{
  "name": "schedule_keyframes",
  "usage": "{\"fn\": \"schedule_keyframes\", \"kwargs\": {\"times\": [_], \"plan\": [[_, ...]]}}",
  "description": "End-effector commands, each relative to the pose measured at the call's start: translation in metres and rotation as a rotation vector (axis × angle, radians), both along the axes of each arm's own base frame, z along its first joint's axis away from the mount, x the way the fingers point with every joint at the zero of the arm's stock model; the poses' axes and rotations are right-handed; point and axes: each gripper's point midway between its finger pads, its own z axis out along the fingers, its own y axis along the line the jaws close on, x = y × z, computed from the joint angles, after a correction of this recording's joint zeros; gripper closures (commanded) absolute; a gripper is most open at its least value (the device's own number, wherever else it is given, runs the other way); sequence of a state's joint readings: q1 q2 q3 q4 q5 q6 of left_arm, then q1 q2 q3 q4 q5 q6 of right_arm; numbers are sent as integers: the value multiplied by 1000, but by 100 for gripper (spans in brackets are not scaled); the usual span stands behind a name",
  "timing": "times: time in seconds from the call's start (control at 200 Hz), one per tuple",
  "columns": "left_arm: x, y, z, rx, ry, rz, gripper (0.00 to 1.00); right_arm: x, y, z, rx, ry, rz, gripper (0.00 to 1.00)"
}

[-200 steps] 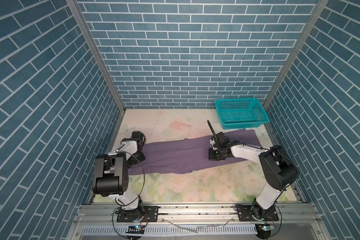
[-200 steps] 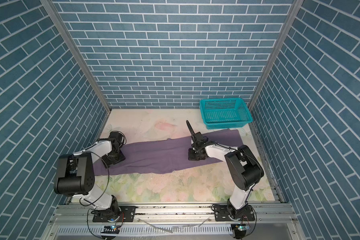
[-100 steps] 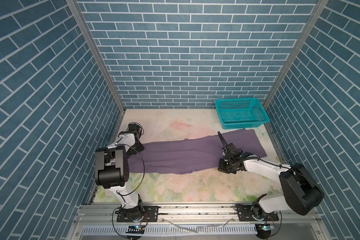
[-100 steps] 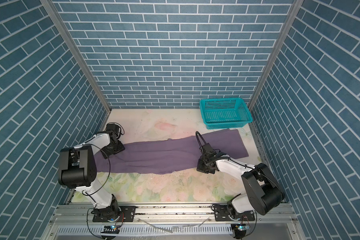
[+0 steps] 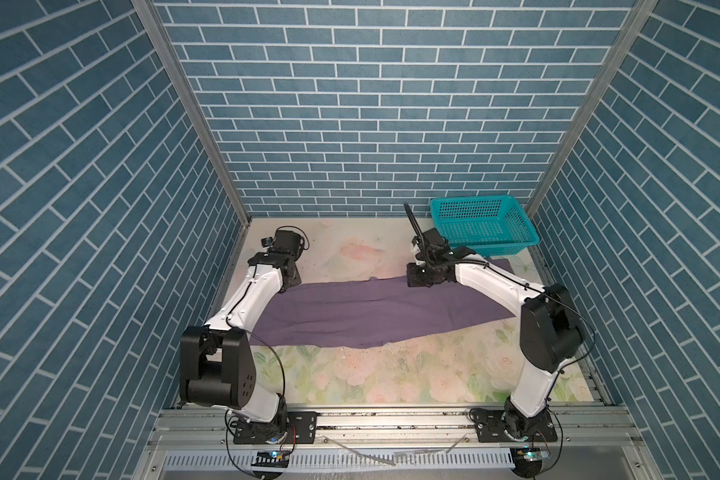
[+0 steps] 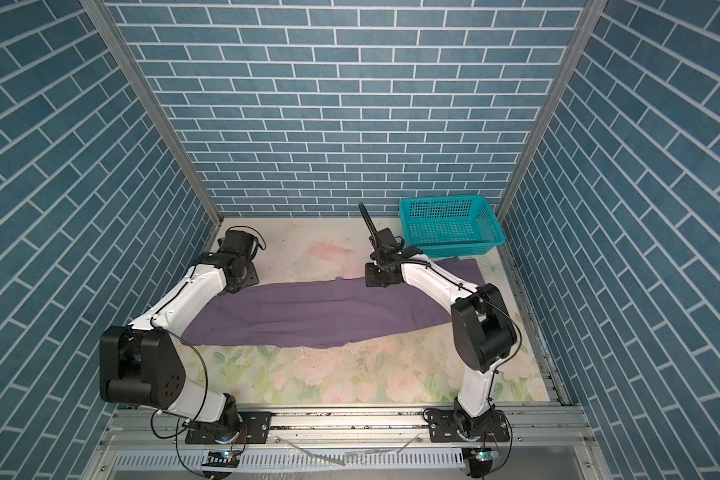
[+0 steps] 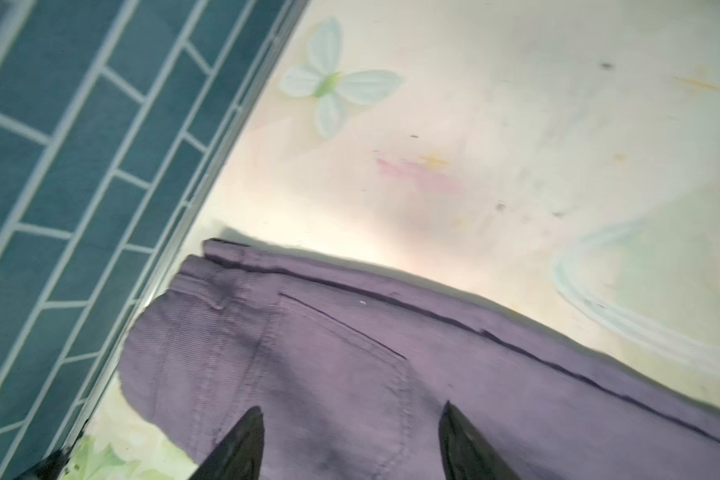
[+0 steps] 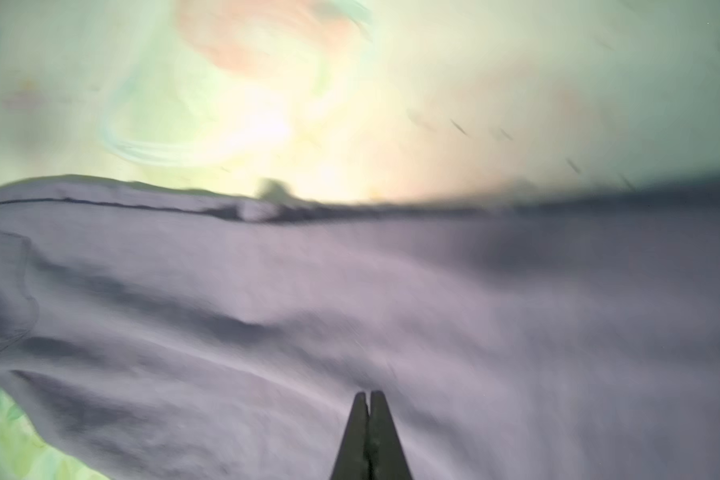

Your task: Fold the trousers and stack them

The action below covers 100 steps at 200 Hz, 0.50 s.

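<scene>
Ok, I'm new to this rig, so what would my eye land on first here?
The long purple trousers lie spread across the middle of the floral table. A teal basket sits in the far right corner. The left pincer stands open over the waistband end; the right pincer is shut.

Left arm (image 5: 251,297) covers the trousers' (image 5: 371,311) waistband end.

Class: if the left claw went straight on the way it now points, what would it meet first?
Most likely the trousers: the open left claw points at the cloth near the waistband end, though its height above the fabric is unclear.
</scene>
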State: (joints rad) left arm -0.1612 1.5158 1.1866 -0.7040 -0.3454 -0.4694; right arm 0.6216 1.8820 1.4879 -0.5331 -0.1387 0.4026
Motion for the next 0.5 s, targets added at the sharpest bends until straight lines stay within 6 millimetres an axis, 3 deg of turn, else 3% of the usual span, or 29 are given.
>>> {"fn": "schedule_keyframes", "kwargs": {"times": [0.0, 0.115, 0.23, 0.275, 0.295, 0.335, 0.495], "plan": [[8, -51, -11, -83, -4, -182, 31, 5, 29, -10, 22, 13, 154, 96], [17, -97, -27, -137, 5, -311, 28, 12, 48, -25, 45, 51, 202, 91], [28, -126, -48, -154, 57, -371, 27, 15, 59, -44, 49, 84, 233, 84], [33, -135, -55, -167, 67, -385, 27, 17, 62, -45, 52, 84, 239, 80], [35, -138, -58, -172, 71, -390, 27, 17, 63, -59, 38, 106, 239, 79], [39, -145, -63, -174, 81, -401, 26, 18, 64, -65, 35, 116, 240, 77], [47, -152, -84, -150, 136, -412, 25, 24, 71, -73, 42, 123, 244, 70]]}}
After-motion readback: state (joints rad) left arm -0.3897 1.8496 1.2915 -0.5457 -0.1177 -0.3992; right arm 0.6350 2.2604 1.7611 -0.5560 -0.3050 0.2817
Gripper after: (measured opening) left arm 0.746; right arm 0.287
